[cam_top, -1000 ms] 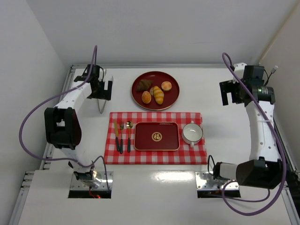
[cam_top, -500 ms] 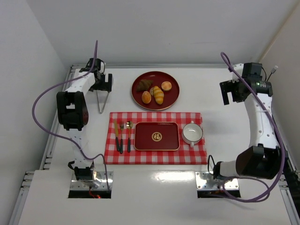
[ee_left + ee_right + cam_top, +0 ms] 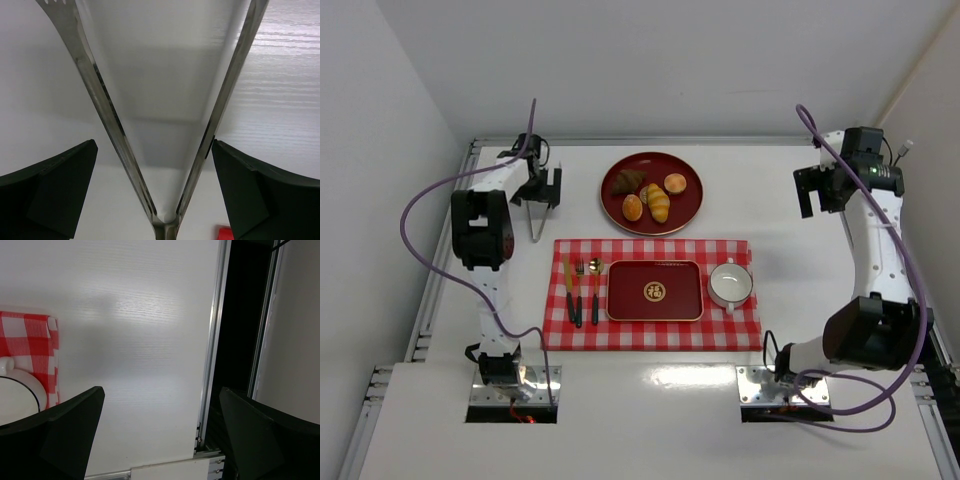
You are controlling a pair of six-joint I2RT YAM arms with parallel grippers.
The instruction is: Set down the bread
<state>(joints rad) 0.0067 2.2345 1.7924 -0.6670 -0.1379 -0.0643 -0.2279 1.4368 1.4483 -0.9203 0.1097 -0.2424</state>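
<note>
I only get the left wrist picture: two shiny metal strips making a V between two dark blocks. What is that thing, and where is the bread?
Observer: Those strips are tongs. From above, they lie on the white table, left of a red plate, and the left gripper hangs open over them.
Operator: And the bread?
Observer: It is on that plate: a near bun and a far bun, both round and golden, beside a yellow roll and a dark pastry.
Operator: Where might it go?
Observer: Probably the red tray on the checked cloth, between the cutlery and a cup.
</note>
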